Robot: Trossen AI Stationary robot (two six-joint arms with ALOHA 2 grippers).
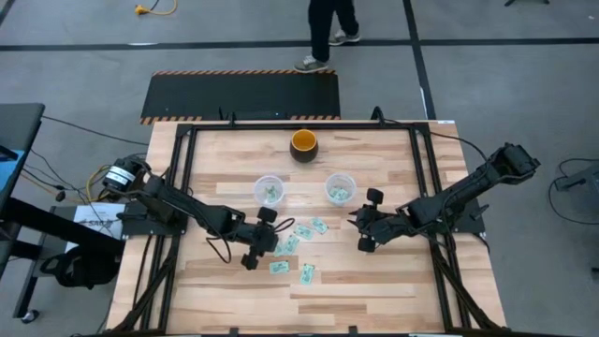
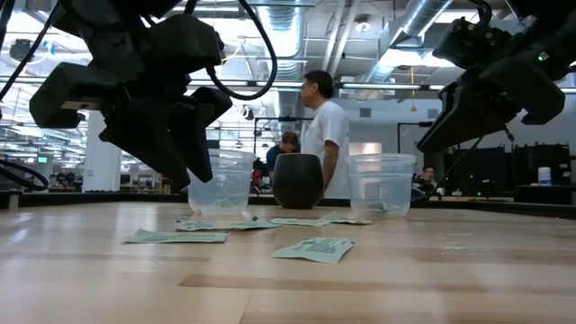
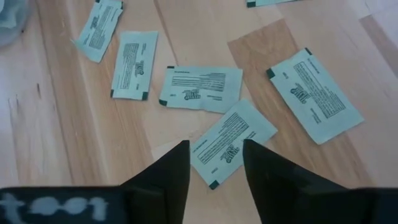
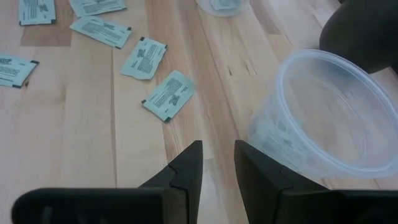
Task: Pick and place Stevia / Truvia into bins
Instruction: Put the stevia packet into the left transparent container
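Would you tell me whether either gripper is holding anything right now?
Nothing is held: the left gripper hangs open over a sachet, the right gripper is empty.

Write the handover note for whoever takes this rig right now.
Left gripper: open, empty, poised over one sachet in the loose group on the table.
Right gripper: open, empty, raised near the right cup.
Left cup and right cup both hold some sachets already.
Left to do: several sachets are lying loose on the wood between and in front of the cups.
Orange-inside bowl behind the cups is not a target.
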